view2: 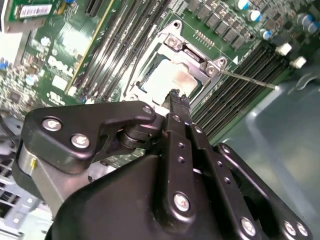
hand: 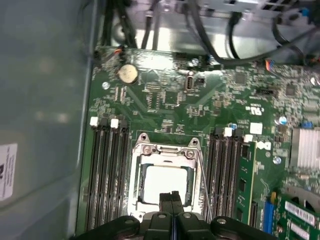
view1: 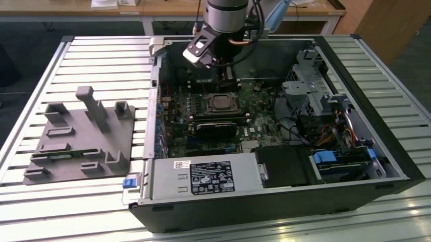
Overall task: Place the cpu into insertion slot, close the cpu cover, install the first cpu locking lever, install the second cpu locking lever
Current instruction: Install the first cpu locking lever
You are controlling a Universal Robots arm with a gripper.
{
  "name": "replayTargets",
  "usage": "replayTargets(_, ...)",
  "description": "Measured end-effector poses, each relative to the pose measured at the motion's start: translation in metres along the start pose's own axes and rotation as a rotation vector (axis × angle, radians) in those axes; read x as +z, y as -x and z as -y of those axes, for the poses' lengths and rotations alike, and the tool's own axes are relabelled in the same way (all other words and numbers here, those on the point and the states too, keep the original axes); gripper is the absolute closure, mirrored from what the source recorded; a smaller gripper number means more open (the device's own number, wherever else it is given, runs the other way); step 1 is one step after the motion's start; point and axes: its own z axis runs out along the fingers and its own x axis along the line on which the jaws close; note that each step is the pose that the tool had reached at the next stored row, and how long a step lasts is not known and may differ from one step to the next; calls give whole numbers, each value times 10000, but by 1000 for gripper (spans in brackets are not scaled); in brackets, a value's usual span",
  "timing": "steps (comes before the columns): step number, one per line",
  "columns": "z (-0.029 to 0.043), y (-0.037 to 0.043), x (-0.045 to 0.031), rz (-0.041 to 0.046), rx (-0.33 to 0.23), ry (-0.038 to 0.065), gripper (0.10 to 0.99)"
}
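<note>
The end effector [hand: 171, 196], jaws pressed together, is held over the cpu [hand: 162, 182], flanked by memory slots [hand: 106, 170]. A grey fixture [view1: 81, 136] on the bench [view1: 67, 212] is shown in the exterior view.

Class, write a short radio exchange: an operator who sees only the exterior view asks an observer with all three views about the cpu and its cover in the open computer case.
Operator: In the exterior view the insertion slot is just a dark square. Is the cpu in?
Observer: Yes. In both wrist views the cpu sits there, silver top up.
Operator: And the cpu cover?
Observer: In the first wrist view the cpu cover lies down over it, framing the silver top.
</note>
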Motion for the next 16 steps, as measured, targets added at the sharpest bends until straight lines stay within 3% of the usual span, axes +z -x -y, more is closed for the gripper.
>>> replayTargets(16,0,0,2,-94,-2904,35,980)
